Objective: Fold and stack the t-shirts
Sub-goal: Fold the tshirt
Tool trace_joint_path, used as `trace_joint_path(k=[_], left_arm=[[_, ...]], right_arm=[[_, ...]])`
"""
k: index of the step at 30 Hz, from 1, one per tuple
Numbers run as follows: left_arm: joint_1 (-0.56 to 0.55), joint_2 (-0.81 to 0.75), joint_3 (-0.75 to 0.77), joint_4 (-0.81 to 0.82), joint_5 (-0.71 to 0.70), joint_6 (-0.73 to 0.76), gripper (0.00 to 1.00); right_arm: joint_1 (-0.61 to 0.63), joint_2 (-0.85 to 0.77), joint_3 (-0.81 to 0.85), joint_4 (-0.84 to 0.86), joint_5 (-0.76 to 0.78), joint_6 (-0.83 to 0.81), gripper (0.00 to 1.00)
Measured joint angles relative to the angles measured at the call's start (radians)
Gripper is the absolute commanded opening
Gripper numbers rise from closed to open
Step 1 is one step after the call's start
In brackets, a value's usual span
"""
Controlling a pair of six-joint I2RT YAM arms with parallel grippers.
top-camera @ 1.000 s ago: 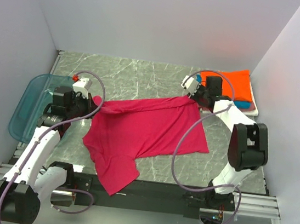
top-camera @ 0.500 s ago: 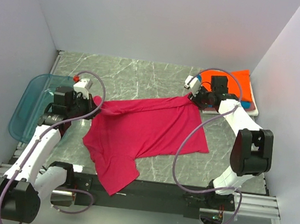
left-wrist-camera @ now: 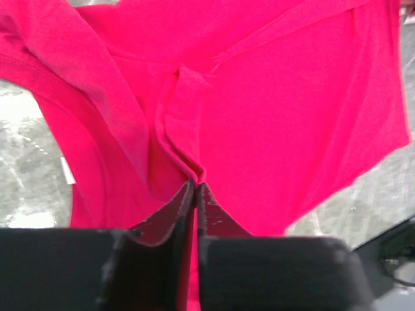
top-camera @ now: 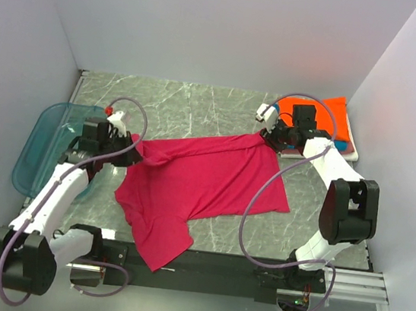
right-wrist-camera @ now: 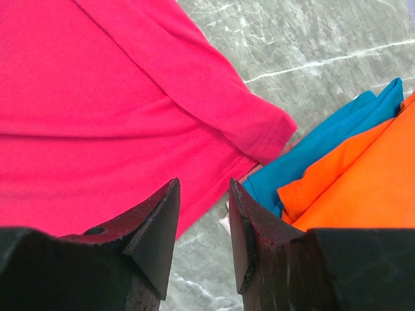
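A magenta-red t-shirt [top-camera: 204, 186] lies spread and rumpled across the middle of the table, one sleeve hanging over the near edge. My left gripper [top-camera: 133, 153] is shut on a pinched fold at the shirt's left end; in the left wrist view the fingertips [left-wrist-camera: 195, 184] meet on a ridge of the cloth [left-wrist-camera: 292, 97]. My right gripper [top-camera: 266, 136] hangs open over the shirt's far right corner [right-wrist-camera: 97, 97], with bare table between its fingers [right-wrist-camera: 204, 188]. Folded t-shirts are stacked at the back right, orange [top-camera: 324, 117] over teal-blue [right-wrist-camera: 324, 142].
A translucent blue tray [top-camera: 40, 145] sits at the left edge beside the left arm. White walls close in the table on three sides. The right arm's purple cable [top-camera: 251, 207] loops over the shirt's right part.
The left gripper has shifted slightly toward the near side with the shirt's left end, bunching it. The right arm swung its elbow to the right; its gripper stays by the far right corner.
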Motion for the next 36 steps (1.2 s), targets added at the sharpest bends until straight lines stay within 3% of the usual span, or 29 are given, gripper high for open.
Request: trace_joint_path(k=[3,6,10,16,18,21,22,30,36], left_arm=[[-0.005,0.054,0.066,-0.045,0.011,-0.021,0.48],[-0.005,0.085,0.131,-0.091,0.031,-0.046,0.55],[-0.006,0.009,0.141,-0.134,-0.046,-0.092,0.76],[-0.006,-0.089,0.136,-0.107,-0.249,-0.206,0.75],[-0.006,-0.011,0.147,-0.091,-0.293,-0.236,0.68],[-0.005,0.165,0.167,-0.058,-0.315,-0.254,0.48],[-0.004,0.211,0.169,-0.053,-0.309,-0.253,0.46],[-0.032,0.299,0.178,-0.045,-0.104,-0.109,0.53],[-0.105,0.393,0.264,-0.079,-0.129,0.005,0.53]], right_arm=[[0.000,0.000,0.000,-0.001,-0.007,0.002,0.43],[0.000,0.000,0.000,-0.001,-0.015,0.007,0.43],[0.000,0.000,0.000,-0.001,-0.025,0.019,0.43],[0.000,0.000,-0.001,-0.003,-0.043,0.046,0.43],[0.000,-0.003,-0.008,-0.002,-0.053,0.056,0.43],[0.000,-0.023,-0.047,-0.002,-0.056,0.072,0.43],[0.000,-0.032,-0.062,-0.003,-0.055,0.078,0.44],[-0.001,-0.026,-0.022,-0.079,-0.027,0.008,0.45],[-0.004,0.109,0.190,-0.237,-0.105,-0.151,0.45]])
